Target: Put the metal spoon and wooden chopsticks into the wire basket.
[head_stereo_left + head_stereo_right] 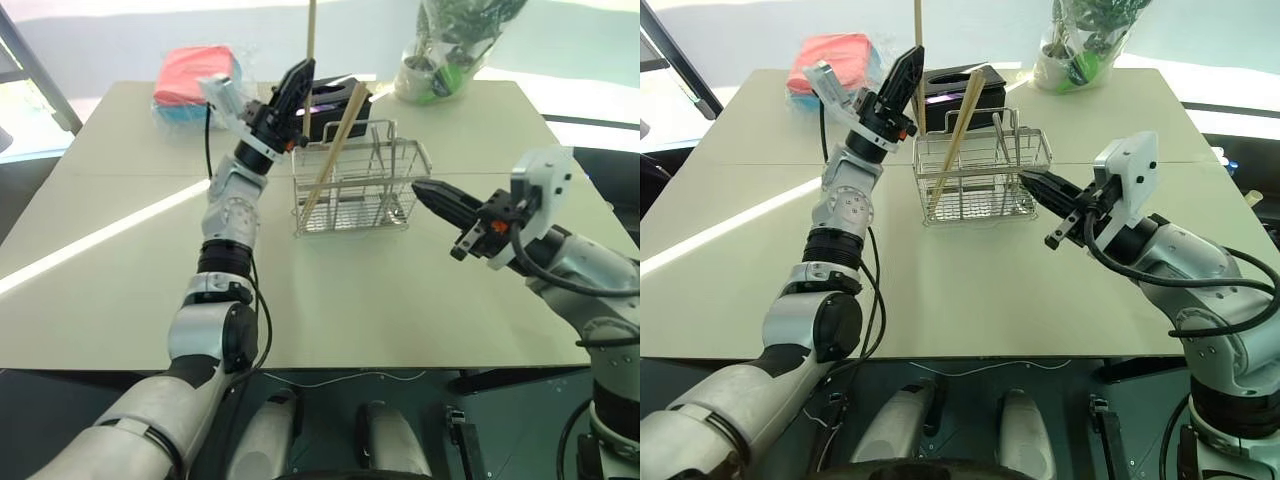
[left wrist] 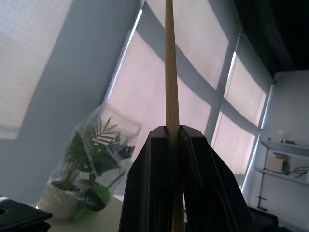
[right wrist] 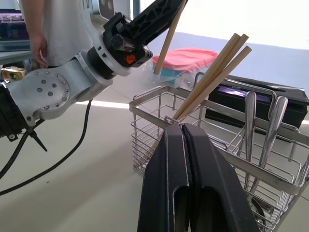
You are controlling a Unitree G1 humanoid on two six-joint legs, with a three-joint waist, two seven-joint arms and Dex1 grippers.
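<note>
Left hand [image 1: 300, 75] clamped on one upright wooden chopstick [image 1: 311, 30] above wire basket [image 1: 355, 190] on counter [image 1: 400, 290]; other chopsticks [image 1: 335, 150] lean inside. Right hand [image 1: 425, 192] shut, empty, beside basket.

Wooden chopsticks [image 1: 330, 150]: showing light tan. Wire basket [image 1: 355, 190]: gleaming silver mesh. Metal spoon [image 3: 250, 130]: shining silvery. Both grippers' fingers [image 1: 295, 88]: showing black. Table [image 1: 400, 290]: lying pale beige. Tissue box [image 1: 955, 85]: sitting black. Cloth [image 1: 195, 70]: glowing pink-red. Plant [image 1: 1090, 35]: showing green.
</note>
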